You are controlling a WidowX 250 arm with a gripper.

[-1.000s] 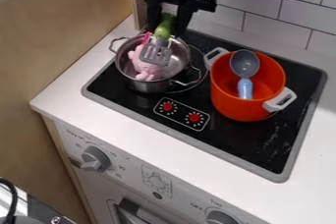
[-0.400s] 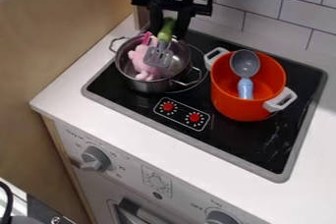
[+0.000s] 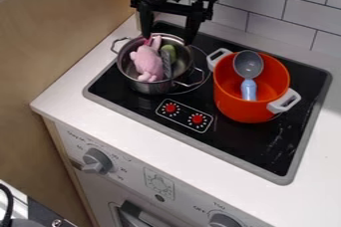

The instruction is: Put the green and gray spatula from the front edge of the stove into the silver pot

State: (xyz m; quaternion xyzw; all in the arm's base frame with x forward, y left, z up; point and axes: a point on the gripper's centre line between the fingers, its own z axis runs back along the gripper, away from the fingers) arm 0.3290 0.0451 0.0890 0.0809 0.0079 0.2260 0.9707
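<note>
A wide-open, empty claw (image 3: 168,40) is hanging above a green-handled spatula (image 3: 169,52) resting in a metal pot (image 3: 152,89), placement apparently complete, only withdrawal remaining.

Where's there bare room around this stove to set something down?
Bare: the white counter in front of the black cooktop, and the cooktop between the orange pot and that counter. Crowded: the metal pot, open jaws at its rear.

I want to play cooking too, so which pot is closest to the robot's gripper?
The silver pot with the pink toy inside is nearest the gripper; the orange pot is farther away.
</note>
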